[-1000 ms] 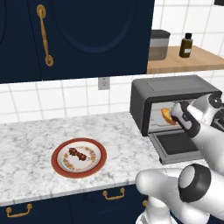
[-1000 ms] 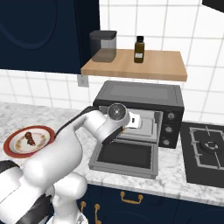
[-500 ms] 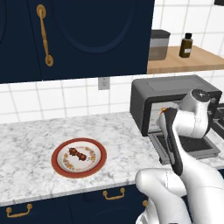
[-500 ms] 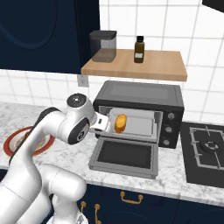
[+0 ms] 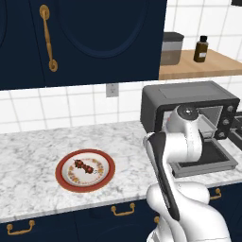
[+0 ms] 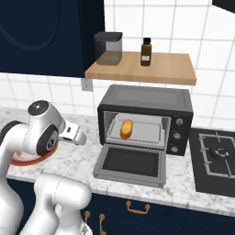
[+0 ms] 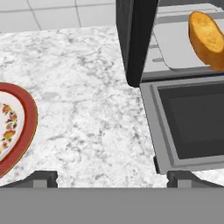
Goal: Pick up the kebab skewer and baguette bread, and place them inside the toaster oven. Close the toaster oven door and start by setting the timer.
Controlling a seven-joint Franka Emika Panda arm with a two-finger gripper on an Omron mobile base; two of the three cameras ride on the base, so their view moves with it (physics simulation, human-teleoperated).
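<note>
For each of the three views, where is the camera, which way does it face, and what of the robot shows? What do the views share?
Left base view: behind the arm's left, facing the counter; plate with kebab skewer, white arm rising lower right.
Right base view: behind its right, facing the toaster oven, door down, baguette bread inside; arm lower left.
Hand view: looks along the open gripper at counter; fingertips at bottom.
Shared: oven, bread, plate rim.

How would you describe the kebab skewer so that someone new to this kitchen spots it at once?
Start at the marble counter, left of the toaster oven, and find the round red-rimmed plate. The kebab skewer lies at its middle: a short thin stick of dark red-brown chunks, unlike the golden baguette bread already inside the oven.
</note>
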